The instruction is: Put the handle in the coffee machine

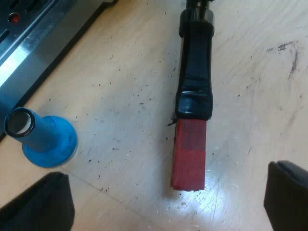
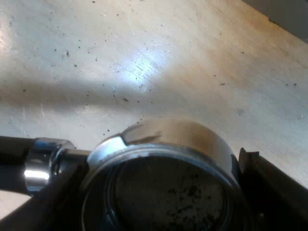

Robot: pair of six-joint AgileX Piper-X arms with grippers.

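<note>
A blue tamper stood on its wide base on the pale wooden surface, its narrow top ringed in black. I saw dark specks scattered across the surface, a dark smudge well apart from the tamper, and a bright glare.

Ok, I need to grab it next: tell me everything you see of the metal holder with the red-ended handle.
The shiny round metal holder has dark grounds inside and a glossy black handle ending in a red block. It lies level over the pale wooden table, clasped at its round end by the right gripper.
</note>
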